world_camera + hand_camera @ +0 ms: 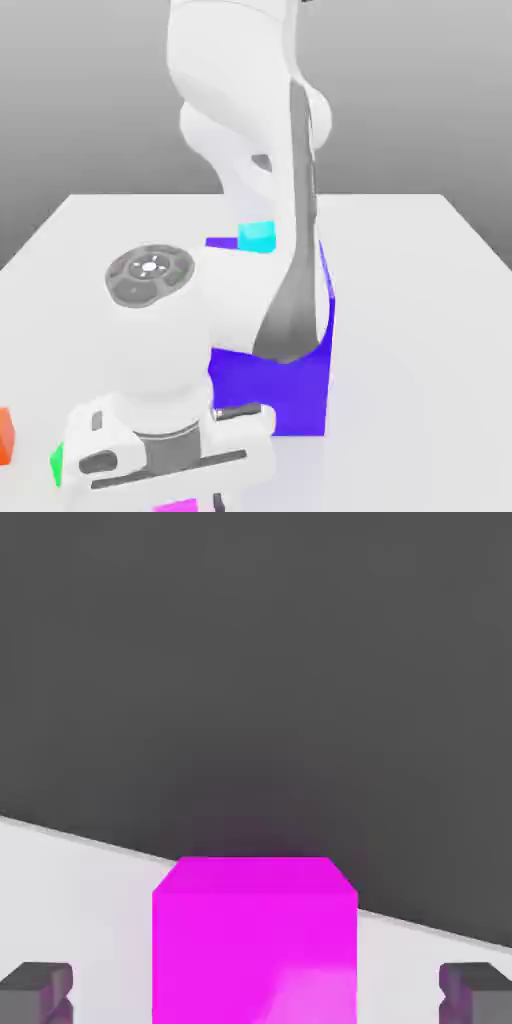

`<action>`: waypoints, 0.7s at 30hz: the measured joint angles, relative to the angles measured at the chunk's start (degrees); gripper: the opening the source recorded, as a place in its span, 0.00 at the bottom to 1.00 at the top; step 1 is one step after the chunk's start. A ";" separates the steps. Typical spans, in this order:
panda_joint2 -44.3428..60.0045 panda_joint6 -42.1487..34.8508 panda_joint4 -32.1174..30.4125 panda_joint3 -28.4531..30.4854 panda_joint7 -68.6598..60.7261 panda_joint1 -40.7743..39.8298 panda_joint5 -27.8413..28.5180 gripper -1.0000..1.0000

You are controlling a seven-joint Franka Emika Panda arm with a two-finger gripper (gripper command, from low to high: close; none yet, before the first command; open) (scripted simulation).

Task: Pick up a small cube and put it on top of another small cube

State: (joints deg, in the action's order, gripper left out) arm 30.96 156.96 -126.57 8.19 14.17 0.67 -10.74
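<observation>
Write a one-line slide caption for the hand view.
Hand camera: magenta cube centered between the two open fingertips on the white table, not yet clamped.

A large blue-violet block (300, 385) stands on the white table (420, 300). A small cyan cube (257, 236) is on top of it. At the exterior view's left edge there is a small orange-red cube (5, 436).
</observation>
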 joint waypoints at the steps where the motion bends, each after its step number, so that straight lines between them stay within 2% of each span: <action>1: 0.00 -0.01 0.00 0.00 0.00 0.00 0.00 0.00; 6: 0.10 0.00 0.02 -0.04 -0.03 -0.03 -0.01 0.00; 10: -7.00 -5.36 -1.70 1.86 1.46 1.23 2.18 0.00; 16: -19.12 -8.54 -10.62 8.79 -5.13 -5.21 4.68 0.00; 18: -19.42 -7.34 -12.24 9.61 -7.46 -6.86 3.83 0.00; 21: -14.55 -2.60 -12.36 7.84 -10.57 -8.77 0.25 0.00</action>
State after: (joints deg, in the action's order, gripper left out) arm 16.41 154.35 -138.93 16.03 3.60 -8.10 -10.50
